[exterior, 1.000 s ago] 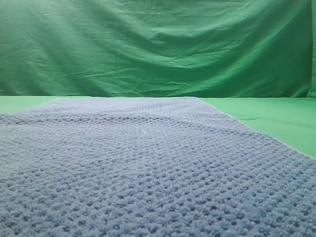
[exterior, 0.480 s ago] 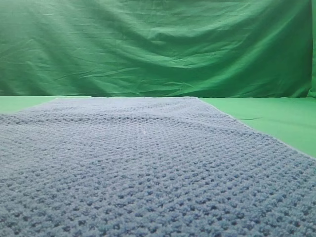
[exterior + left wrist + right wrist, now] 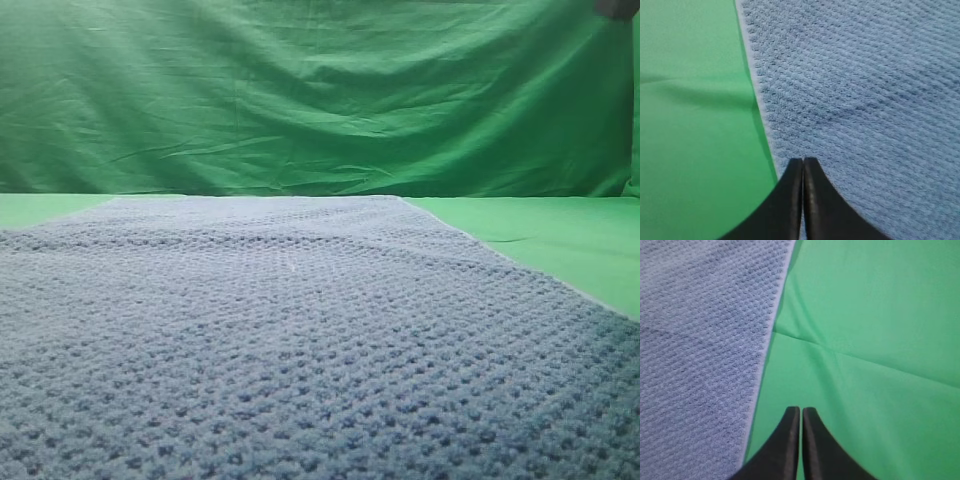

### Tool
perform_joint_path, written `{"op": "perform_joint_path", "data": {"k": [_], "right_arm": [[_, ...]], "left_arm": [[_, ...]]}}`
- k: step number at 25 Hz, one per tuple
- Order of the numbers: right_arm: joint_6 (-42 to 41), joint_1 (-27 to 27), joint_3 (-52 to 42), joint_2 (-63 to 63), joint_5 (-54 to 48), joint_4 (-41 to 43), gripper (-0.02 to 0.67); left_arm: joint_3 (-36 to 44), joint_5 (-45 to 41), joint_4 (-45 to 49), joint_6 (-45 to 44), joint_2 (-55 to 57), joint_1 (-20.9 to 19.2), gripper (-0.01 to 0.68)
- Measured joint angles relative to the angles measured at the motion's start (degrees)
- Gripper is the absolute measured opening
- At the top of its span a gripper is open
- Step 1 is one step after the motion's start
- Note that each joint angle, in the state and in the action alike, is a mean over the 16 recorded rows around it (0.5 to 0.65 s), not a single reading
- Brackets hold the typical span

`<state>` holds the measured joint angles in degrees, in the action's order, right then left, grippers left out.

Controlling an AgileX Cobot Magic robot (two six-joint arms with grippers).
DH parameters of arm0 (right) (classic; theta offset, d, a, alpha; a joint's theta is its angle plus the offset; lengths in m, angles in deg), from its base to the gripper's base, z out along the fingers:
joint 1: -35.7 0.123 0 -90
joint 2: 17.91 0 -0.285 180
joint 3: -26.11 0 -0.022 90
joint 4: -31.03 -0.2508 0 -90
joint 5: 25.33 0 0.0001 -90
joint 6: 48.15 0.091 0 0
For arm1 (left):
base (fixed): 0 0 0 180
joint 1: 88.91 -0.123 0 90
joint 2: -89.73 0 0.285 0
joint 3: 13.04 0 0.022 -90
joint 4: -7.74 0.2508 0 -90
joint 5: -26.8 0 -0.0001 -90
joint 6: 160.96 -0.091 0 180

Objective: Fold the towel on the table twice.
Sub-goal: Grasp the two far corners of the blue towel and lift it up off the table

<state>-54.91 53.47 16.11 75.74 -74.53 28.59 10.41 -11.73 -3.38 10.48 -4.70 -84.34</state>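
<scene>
The towel lies spread out flat on the green table, filling most of the lower part of the high view, so no fold looks made yet. The left gripper sits at the bottom middle of its view, right over the towel's left edge, jaws pressed together and holding nothing. The right gripper hangs over bare table just beside the towel's right edge, jaws pressed together too. I think each waits by its own side to grab an edge. The towel is blue-grey, bumpy and thick.

Blue-grey waffle-weave towel spread flat, unfolded, on green table
</scene>
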Motion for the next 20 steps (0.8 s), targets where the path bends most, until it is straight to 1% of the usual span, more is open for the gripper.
{"op": "perform_joint_path", "data": {"k": [3, 7, 10, 12, 15, 20], "right_arm": [[0.31, 0.32, 2.49, 5.84, 0.24, -0.34, 0.0], [-0.68, 0.73, 5.71, 12.7, 0.78, -1.81, 0.021], [-2.01, 0.97, 8.04, 17.17, 1.28, -3.38, 0.067], [-3.13, 1.05, 9.51, 19.81, 1.65, -4.64, 0.119], [-5.14, 1.08, 11.44, 23.16, 2.14, -6.91, 0.226], [-8.54, 1.08, 13.72, 27.13, 2.46, -10.43, 0.425]], "left_arm": [[-3.37, -0.6, 2.17, 0.36, 7.26, 0.0, 0.0], [-6.87, -0.44, 4.46, 1.02, 15.08, 0.0, 0.0], [-8.79, 0.08, 5.74, 1.58, 19.39, 0.0, 0.006], [-9.77, 0.49, 6.42, 1.97, 21.56, 0.0, 0.028], [-10.81, 1.12, 7.11, 3.06, 23.81, 0.0, 0.101], [-11.56, 2.06, 7.43, 5.77, 25.49, 0.0, 0.296]]}}
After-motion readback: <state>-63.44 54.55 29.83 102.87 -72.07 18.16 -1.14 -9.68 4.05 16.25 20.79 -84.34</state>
